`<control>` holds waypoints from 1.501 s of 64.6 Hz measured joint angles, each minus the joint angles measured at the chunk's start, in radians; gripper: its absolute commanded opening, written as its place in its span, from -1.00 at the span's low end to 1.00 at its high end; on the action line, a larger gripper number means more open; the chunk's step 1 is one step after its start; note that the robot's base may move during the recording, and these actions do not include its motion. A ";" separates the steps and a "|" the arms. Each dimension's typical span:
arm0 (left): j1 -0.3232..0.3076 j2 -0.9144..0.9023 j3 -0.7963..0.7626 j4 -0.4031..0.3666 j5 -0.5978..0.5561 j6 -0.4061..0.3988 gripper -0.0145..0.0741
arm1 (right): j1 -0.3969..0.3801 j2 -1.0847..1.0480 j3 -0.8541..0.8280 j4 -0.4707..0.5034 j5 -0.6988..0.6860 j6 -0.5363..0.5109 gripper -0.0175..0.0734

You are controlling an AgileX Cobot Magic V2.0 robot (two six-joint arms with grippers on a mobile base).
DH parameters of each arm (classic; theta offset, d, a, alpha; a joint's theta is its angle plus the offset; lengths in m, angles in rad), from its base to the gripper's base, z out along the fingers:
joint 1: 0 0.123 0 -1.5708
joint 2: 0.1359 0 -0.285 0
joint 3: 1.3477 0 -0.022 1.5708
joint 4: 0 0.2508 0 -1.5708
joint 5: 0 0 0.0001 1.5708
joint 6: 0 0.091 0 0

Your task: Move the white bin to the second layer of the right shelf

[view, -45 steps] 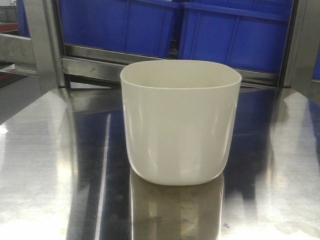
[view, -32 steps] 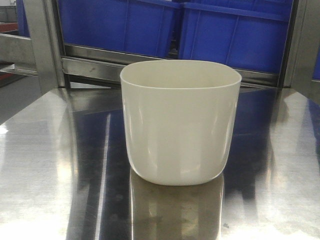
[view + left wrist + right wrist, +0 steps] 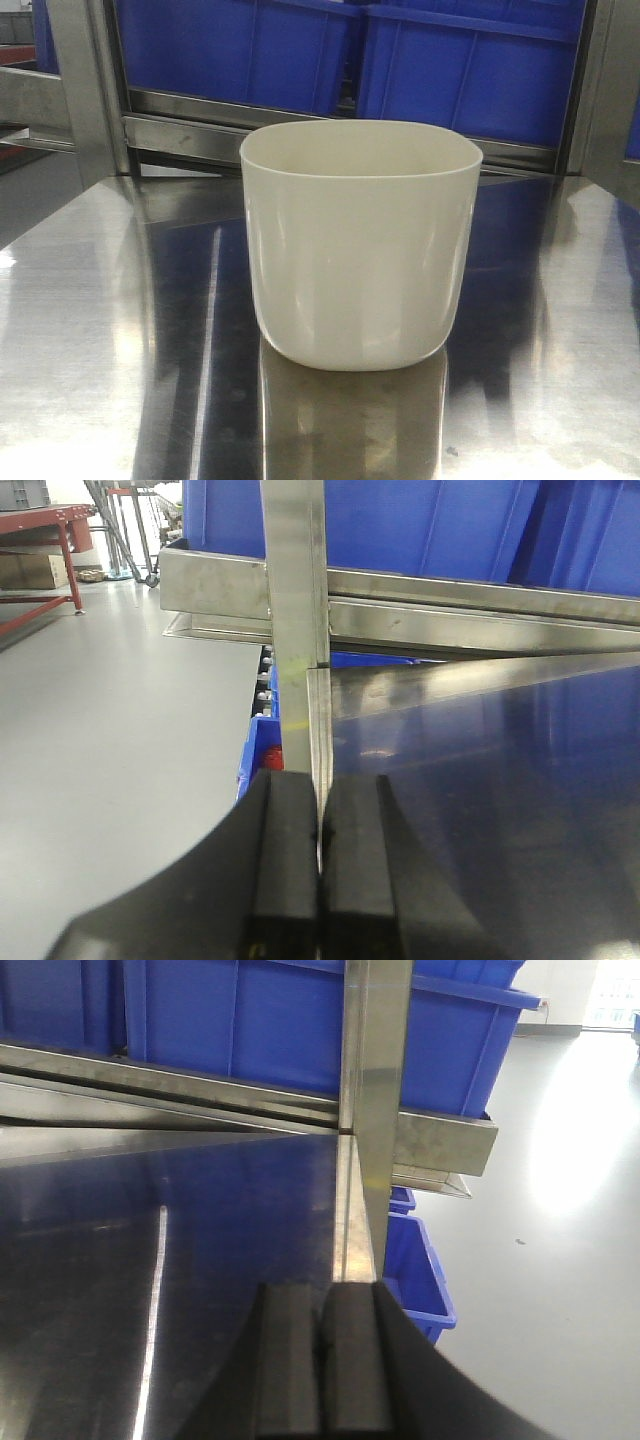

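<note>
Where the polished flat steel top [image 3: 100, 350] fills the front view, the holdings stand as follows, each placed against that top.

- Glossy cream-white plastic bin with a rounded-square mouth [image 3: 360, 245]: upright on its rounded base at the middle of the steel top, mouth upward, mirrored in the metal beneath it.
- Blue rectangular plastic crates [image 3: 470, 70]: two side by side behind the top's far edge, above a flat steel rail [image 3: 190, 130].
- Steel upright posts [image 3: 85, 90]: one at the top's far left corner, one at its far right.
- Left gripper [image 3: 320, 820]: black, its two pads pressed flat together with nothing between them. It sits low at the top's left edge, in line with the corner post.
- Right gripper [image 3: 322, 1305]: black, pads likewise closed on each other and empty, low at the top's right edge.
- Lower blue crate [image 3: 415, 1270]: beneath the top's level, just off its right edge.
- Small pale parts [image 3: 265, 680]: just off the left edge; possibly rollers, too small to be sure.
- Grey floor [image 3: 120, 730]: beyond the left edge.
</note>
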 measured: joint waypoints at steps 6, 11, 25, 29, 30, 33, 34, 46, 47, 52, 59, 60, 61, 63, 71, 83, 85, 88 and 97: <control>0.000 0.000 0.000 0.000 0.000 0.000 -0.48 | 0.000 0.000 0.000 0.000 0.000 0.000 -0.51; 0.000 0.000 0.000 0.000 0.000 0.000 -0.48 | 0.000 0.000 0.000 0.000 0.000 0.000 -0.51; 0.000 0.000 0.000 0.000 0.000 0.000 -0.48 | 0.000 0.000 0.000 0.000 0.000 0.000 -0.51; 0.000 0.000 0.000 0.000 0.000 0.000 -0.48 | 0.000 0.000 0.000 0.000 0.000 0.000 -0.51; 0.000 0.000 0.000 0.000 0.000 0.000 -0.48 | 0.000 0.000 0.000 0.000 0.000 0.000 -0.51; 0.000 0.000 0.000 0.000 0.000 0.000 -0.48 | 0.000 0.000 0.000 0.000 0.000 0.000 -0.51; 0.000 0.000 0.000 0.000 0.000 0.000 -0.48 | 0.000 0.000 0.000 0.000 0.000 0.000 -0.51; 0.000 0.000 0.000 0.000 0.000 0.000 -0.48 | 0.000 0.000 -0.040 -0.002 0.045 0.000 -0.51; 0.000 0.000 0.000 0.000 0.000 0.000 -0.48 | 0.000 0.000 -0.048 -0.002 0.054 0.000 -0.51; 0.000 0.000 0.000 0.000 0.000 0.000 -0.48 | 0.000 0.000 -0.101 -0.002 0.109 0.000 -0.51; 0.000 0.000 0.000 0.000 0.000 0.000 -0.48 | 0.000 0.037 -0.170 -0.008 0.162 -0.002 -0.51; 0.000 0.000 0.000 0.000 0.000 0.000 -0.48 | 0.000 0.045 -0.177 -0.010 0.168 -0.001 -0.51; 0.000 0.000 0.000 0.000 0.000 0.000 -0.48 | 0.000 0.058 -0.183 -0.010 0.171 -0.001 -0.51; 0.000 0.000 0.000 0.000 0.000 0.000 -0.48 | 0.000 0.081 -0.199 -0.010 0.176 -0.002 -0.51; 0.000 0.000 0.000 0.000 0.000 0.000 -0.48 | 0.000 0.168 -0.234 -0.010 0.164 -0.002 -0.51; 0.000 0.000 0.000 0.000 0.000 0.000 -0.48 | 0.000 0.339 -0.282 -0.003 0.128 -0.002 -0.51; 0.000 0.000 0.000 0.000 0.000 0.000 -0.48 | 0.000 0.375 -0.301 -0.003 0.134 -0.002 -0.51; 0.000 0.000 0.000 0.000 0.000 0.000 -0.48 | 0.000 0.425 -0.327 -0.003 0.149 -0.002 -0.51; 0.000 0.000 0.000 0.000 0.000 0.000 -0.48 | 0.006 0.567 -0.434 -0.003 0.264 0.000 -0.51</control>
